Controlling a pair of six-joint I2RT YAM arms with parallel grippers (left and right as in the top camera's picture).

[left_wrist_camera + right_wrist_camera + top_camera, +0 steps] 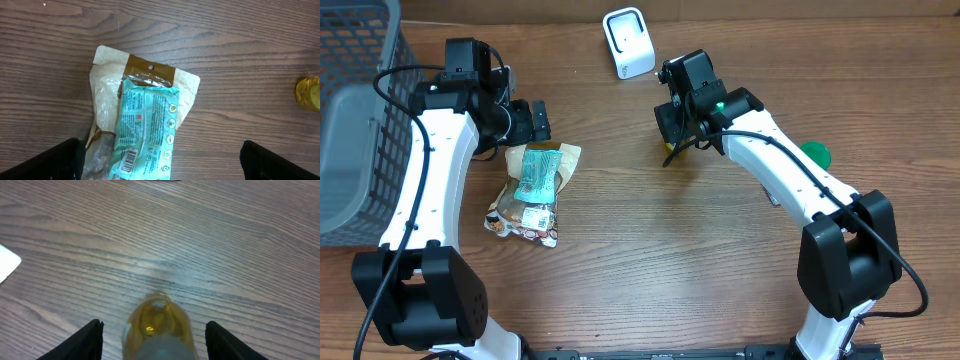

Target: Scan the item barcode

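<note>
At the far left a grey basket (350, 120) is seen on the surface (650, 260). Beside it the left claw (165, 161) is spread wide open over two food packs, and nothing is held in it. A blue-green packet (145, 125) is laid on top of a tan pouch (107, 95). A barcode (130, 160) is shown at the packet's near end. Both packs look soft and light, and would likely bend and crinkle if squeezed.

Further right, at the back, a white scanner (628, 42) is set. Just in front of it the right claw (155, 340) is placed around a yellow bottle (157, 322). Its fingers (92, 340) are partly open, one on each side. A small gap is seen on both sides, so the bottle is not yet gripped. The bottle is found on the surface near the scanner, between the packs and a green lid (814, 153).

The bottle is thought to be the thing to scan now. It is likely stiff, smooth and a bit slippery, and heavier than the packs if it is full. It is best taken around its middle and squeezed firmly but not too hard, with the label left uncovered. Where its barcode sits cannot be told.
</note>
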